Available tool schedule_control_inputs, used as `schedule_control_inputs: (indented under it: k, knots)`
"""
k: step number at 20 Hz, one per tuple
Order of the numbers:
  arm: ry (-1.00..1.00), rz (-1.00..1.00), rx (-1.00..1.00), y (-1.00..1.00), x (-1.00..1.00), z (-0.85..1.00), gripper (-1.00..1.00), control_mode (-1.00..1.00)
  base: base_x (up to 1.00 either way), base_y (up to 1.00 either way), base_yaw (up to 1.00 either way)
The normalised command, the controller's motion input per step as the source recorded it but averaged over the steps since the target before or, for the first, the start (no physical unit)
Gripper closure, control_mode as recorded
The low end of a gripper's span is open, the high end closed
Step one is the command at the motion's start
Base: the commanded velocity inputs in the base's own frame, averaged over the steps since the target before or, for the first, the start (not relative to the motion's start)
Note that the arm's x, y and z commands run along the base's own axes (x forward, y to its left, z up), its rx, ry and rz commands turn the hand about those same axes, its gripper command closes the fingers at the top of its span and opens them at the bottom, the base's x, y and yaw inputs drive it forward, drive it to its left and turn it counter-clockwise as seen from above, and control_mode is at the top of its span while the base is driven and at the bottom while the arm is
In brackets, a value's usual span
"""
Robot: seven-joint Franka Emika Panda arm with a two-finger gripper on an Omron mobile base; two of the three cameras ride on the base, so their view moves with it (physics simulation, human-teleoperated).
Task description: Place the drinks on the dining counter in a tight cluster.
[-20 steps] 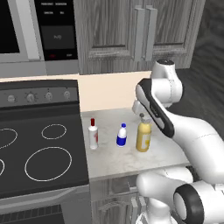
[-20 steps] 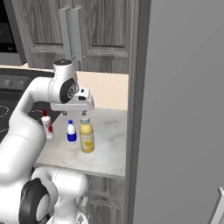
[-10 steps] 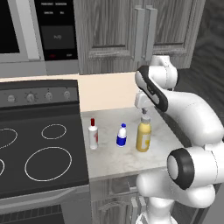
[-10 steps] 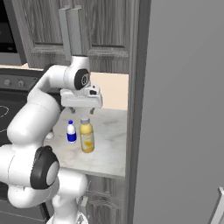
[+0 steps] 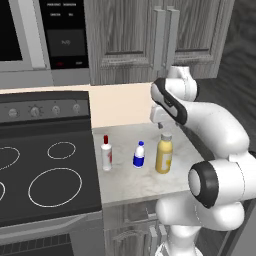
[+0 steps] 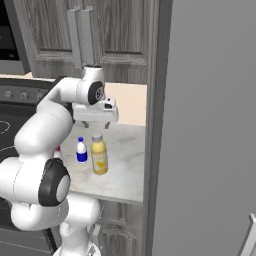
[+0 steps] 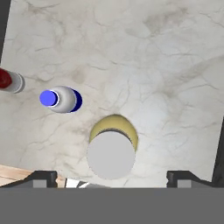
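the grey wood cabinets [image 5: 150, 40] cover the wall above, and a tall grey panel [image 6: 210, 125] stands along the right side of the right base view. the black stove [image 5: 45, 170] with its white ring burners sits to the left, directly adjoining the small marble table [image 5: 135, 177], whose pale veined top carries all three drinks. this table is the worktop beside the stove, so the drinks stand here in a loose row, apart from one another and not touching.

the white arm [image 5: 215, 130] bends over from the right in the left base view, its hand pointing straight down over the table.

the fat yellow bottle [image 5: 164, 154] with the grey cap stands upright at the right end of the row, closest to the arm. in the hand view its round grey cap [image 7: 110, 155] lies almost centred below the camera. the pincer [image 6: 95, 126] hovers right above that cap, its two fingers spread wide to either side, holding nothing and clear of the bottle.

the short white-and-blue bottle [image 5: 139, 155] stands just left of the yellow one, and the slim white bottle with red cap [image 5: 106, 154] stands further left, near the stove edge.
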Motion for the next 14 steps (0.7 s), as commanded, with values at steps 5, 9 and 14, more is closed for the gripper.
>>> schedule_control_inputs:
  k: [5,9,14]
  knots:
    - [0.00,0.00,0.00,0.00,0.15,-0.02,-1.00,-1.00,0.00,0.00,0.00]
    - [0.00,0.00,0.00,0.00,0.00,-0.18,-1.00,-1.00,0.00,0.00,0.00]
    - [0.00,0.00,0.00,0.00,0.00,-0.34,-1.00,-1.00,0.00,0.00,0.00]
